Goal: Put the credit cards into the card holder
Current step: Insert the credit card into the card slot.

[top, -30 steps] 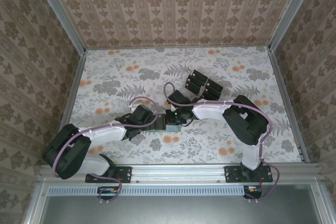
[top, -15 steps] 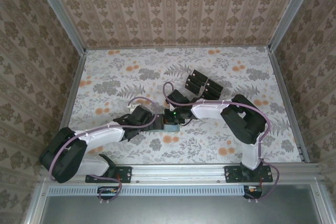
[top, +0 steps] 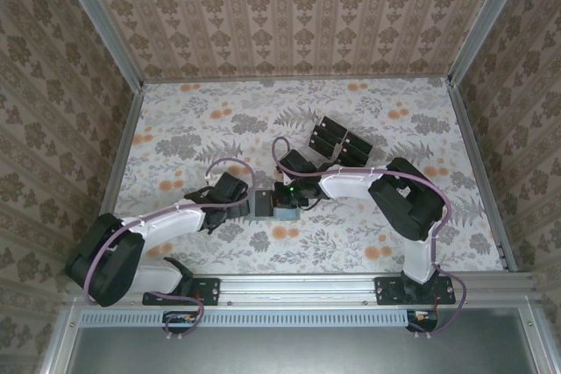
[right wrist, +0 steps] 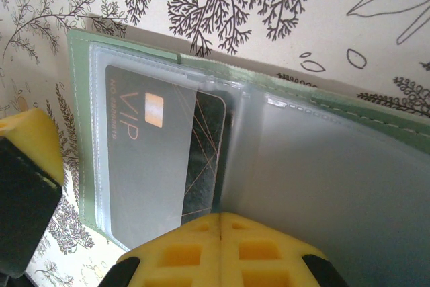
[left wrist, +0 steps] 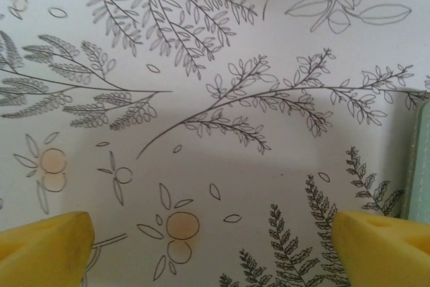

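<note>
My left end effector is released over bare worktop, with the wallet edge just beside one fingertip. My right end effector is clenched at the open wallet's near edge, and a card is sleeved inside.

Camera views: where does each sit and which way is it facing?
Top external: above and behind the bases, looking down on the table; both arms show, left gripper and right gripper flanking the card holder.
Left wrist: low over the table, facing down; its yellow fingertips stand wide apart, card holder's edge at right.
Right wrist: close above the open card holder, a credit card in its clear sleeve; own fingers shut at bottom.
Shared: the card holder, in all three.
</note>
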Motion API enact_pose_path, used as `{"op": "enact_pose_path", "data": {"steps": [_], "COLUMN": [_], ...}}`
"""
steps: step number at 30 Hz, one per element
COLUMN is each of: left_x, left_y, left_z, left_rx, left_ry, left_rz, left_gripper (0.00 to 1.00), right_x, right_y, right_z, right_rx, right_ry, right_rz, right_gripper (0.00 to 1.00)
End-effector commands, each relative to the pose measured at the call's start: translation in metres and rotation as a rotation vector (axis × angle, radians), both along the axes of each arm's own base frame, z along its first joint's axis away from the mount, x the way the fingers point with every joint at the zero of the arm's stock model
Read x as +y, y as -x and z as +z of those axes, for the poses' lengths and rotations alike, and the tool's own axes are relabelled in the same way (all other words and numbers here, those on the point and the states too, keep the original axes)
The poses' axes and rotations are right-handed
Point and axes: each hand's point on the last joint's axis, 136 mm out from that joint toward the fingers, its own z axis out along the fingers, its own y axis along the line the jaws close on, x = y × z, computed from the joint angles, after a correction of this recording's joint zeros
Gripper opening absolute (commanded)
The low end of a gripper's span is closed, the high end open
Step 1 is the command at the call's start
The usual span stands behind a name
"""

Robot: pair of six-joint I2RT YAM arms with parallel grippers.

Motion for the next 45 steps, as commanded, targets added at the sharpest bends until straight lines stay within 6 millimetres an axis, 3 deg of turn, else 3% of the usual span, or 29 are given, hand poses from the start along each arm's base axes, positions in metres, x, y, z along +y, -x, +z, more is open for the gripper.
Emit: {"op": "enact_pose_path", "data": {"steps": [1,10,26,40,45], "left_x": [-0.007,-0.021,-0.027,0.012,0.017], "left_y": [0.001,0.005,0.009,0.002,0.003], "left_z": [-0.008,-0.018,-0.019,0.036,0.044], "left_rx": [0.014,0.024,0.022,-0.082,-0.099], "left_ry": [0.018,0.032,0.042,0.041,0.056], "left_rz": [-0.034,-0.067,-0.078,0.041,0.045], "left_gripper": [1.0,1.0,1.0,1.0,1.0], "right_x": [0.003,0.012,0.024,-0.014,-0.014], "right_y": [0.001,0.003,0.005,0.0,-0.001], "right_z": [-0.003,0.002,0.003,0.035,0.037], "right_rx": [0.015,0.016,0.02,-0.062,-0.061], "right_ry": [-0.002,-0.013,-0.018,0.025,0.025], "right_rz": [0.002,0.025,0.047,0.003,0.003], "right_gripper": [0.0,0.0,0.0,0.0,0.0]}}
